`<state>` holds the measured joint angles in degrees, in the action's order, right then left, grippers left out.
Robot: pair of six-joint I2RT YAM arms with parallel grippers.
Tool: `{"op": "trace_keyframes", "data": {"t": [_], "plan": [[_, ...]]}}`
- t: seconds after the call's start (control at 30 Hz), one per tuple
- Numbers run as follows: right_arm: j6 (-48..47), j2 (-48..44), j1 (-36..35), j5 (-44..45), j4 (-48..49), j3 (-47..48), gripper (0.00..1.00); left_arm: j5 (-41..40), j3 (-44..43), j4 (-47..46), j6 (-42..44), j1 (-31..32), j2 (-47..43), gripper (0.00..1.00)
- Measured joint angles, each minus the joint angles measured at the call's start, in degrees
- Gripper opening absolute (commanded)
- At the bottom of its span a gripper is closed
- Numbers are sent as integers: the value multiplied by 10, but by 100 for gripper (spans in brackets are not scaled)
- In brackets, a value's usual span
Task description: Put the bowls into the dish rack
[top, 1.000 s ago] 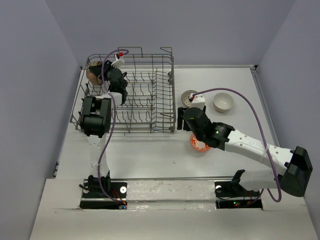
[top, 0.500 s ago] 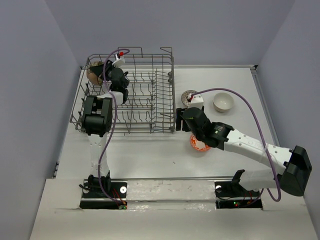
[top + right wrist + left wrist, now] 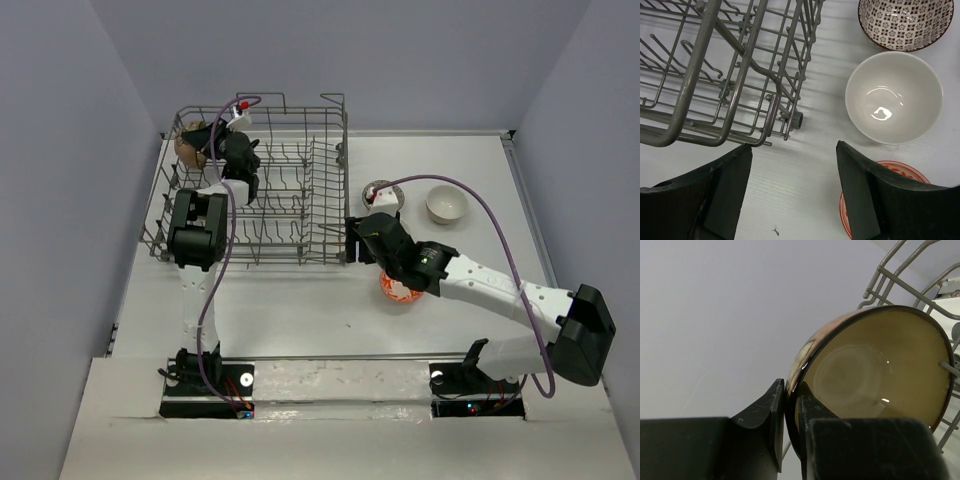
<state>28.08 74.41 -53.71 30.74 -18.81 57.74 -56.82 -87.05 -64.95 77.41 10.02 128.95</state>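
Note:
The dish rack (image 3: 346, 180) stands at the back left. My left gripper (image 3: 208, 143) is shut on the rim of the brown bowl with cream inside (image 3: 186, 149), held on edge at the rack's far left corner. In the left wrist view the fingers (image 3: 791, 390) pinch its rim (image 3: 875, 370) beside rack wire (image 3: 920, 294). My right gripper (image 3: 358, 228) is open and empty, well above the table by the rack's right side. Its view shows the gripper (image 3: 794, 147), a white bowl (image 3: 894, 97), the grey-patterned bowl (image 3: 906, 22) and the orange-red bowl (image 3: 892, 165).
In the top view the grey-patterned bowl (image 3: 381, 190), the white bowl (image 3: 446, 204) and the orange-red bowl (image 3: 400, 290) stand on the table right of the rack. The rack's corner foot (image 3: 797, 120) lies just ahead of my right gripper.
My right arm has moved left, closer to the rack's right side. My left gripper has stayed almost still with the brown bowl.

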Motion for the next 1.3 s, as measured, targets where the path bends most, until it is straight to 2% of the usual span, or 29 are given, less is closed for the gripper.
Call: {"op": "trace_keyframes", "data": {"t": [0.2,0.23,0.4,0.7,1.03,1.1,1.3], "plan": [[0,4,0,-2,0,6,74,1,-10,-28,18,1,21,22],[-1,4,0,-2,0,7,74,1,-11,-32,21,1,23,28],[-2,10,0,-3,0,13,74,2,-11,-38,20,8,32,41],[-2,17,0,-8,0,14,74,-5,-10,-8,5,4,63,48],[-2,17,0,-9,0,14,74,-20,-18,-14,6,5,62,66],[-2,17,0,-9,0,14,74,-23,-25,4,2,4,55,68],[-2,17,0,-9,0,14,74,-18,-40,157,-80,2,16,71]]}}
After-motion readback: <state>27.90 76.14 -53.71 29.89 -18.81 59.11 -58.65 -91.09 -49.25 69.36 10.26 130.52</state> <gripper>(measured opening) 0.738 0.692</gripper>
